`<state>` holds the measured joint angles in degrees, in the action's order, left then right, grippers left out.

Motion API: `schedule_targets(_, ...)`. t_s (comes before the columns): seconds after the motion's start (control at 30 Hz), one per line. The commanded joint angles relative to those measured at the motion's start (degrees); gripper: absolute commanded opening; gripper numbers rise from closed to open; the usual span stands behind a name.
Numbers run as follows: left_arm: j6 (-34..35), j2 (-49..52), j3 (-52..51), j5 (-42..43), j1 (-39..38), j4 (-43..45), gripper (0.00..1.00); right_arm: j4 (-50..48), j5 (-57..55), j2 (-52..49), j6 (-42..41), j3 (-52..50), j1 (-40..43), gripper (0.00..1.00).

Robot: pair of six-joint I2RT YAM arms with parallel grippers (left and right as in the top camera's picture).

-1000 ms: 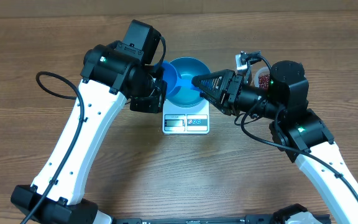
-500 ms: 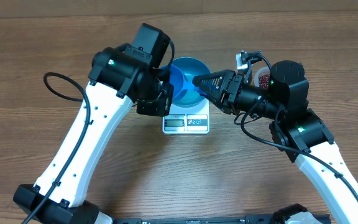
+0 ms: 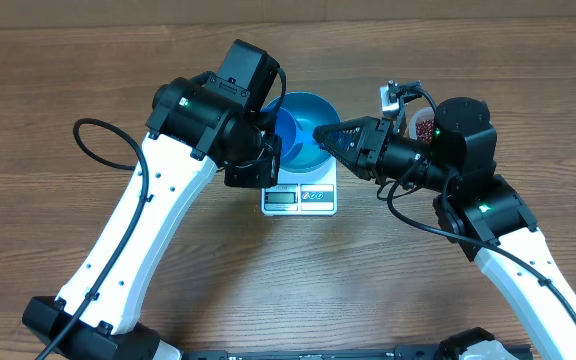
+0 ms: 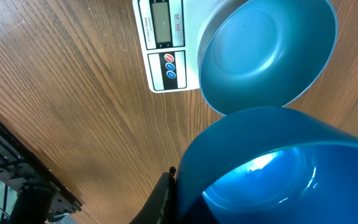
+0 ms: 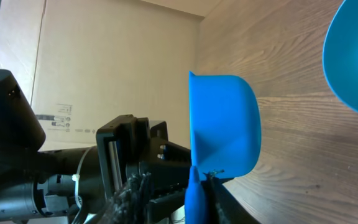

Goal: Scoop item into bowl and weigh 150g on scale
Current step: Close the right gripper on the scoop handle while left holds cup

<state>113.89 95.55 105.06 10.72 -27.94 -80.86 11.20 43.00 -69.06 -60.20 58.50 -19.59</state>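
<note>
1. Right gripper (image 3: 316,129), extended over the bowl (image 4: 229,68), jaws closing around the handle (image 5: 194,186) of the blue scoop (image 5: 222,124); not yet clamped on it.
2. Left gripper (image 3: 260,138), fully closed, apparently pinching the cup end of the same scoop (cup wall filling the lower half of the left wrist view, hard against one dark finger); exact contact hidden.
3. Scoop held in the air just left of the bowl, nothing visible in it, still held by the left arm alone. Judged a handover from left to right.
4. Bowl upright and empty, seated on the scale (image 4: 160,50), covering most of the platform; display and button panel clear of it along one edge.
5. Item to be weighed, the beans (image 3: 423,129): a red-brown patch inside the clear tub (image 3: 426,112), on the right arm's side of the bowl, largely hidden behind that arm. None yet in the bowl.
6. Handling of the beans (judgement): small, hard, smooth, loose; likely to roll and spill off a tilted cup. Not to be pinched; carry only in the scoop, cup level, and pour low over the bowl, sparingly near the target weight.
7. Handling of the scoop: light, rigid, slick plastic. Take at the handle, well back from the cup, flat faces between the pads, against twisting under load.
8. Bowl light and smooth, easily nudged on the scale; best left untouched.
</note>
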Motion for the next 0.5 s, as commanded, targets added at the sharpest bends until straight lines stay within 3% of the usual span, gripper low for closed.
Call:
schedule_targets(0.0,1.9,0.37,1.14,-0.98,-0.26,-0.15,0.04,-0.39,-0.59,0.46,0.2,1.14,-0.33,0.25)
schedule_targets(0.47,2.08,0.37,1.14,-0.79,-0.26,-0.15,0.04,-0.39,-1.05,0.46,0.2,1.14,-0.33,0.13)
